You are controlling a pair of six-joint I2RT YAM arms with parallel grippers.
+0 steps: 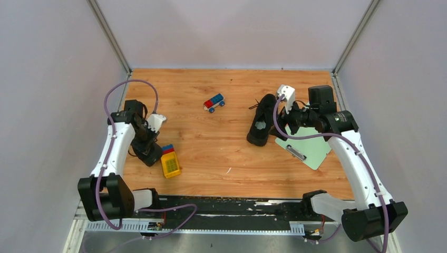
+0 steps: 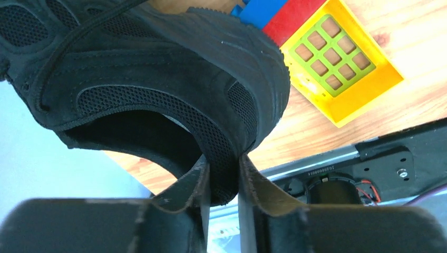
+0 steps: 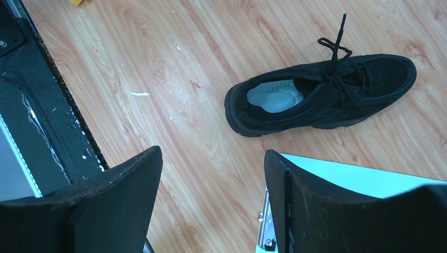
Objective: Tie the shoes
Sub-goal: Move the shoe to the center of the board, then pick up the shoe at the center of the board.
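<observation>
Wooden worktop (image 1: 226,153) with two arms at its near edge. The left arm (image 1: 113,147) bends forward and down at the left side. The left fingers (image 2: 195,182) are clamped on the heel collar of the left-side shoe (image 2: 158,68), which seems tilted, though the close view leaves this unsure. The right arm (image 1: 356,163) reaches to the far right. The right fingers (image 3: 116,179) stand wide apart above bare wood, well clear of the right-side shoe (image 3: 321,97), which lies with its pale insole showing and laces loose, just beside a pale green clipboard (image 1: 308,145). A yellow toy brick (image 1: 170,165) sits near the left-side shoe. The printed number on the black rail (image 2: 379,158) is too small to read.
</observation>
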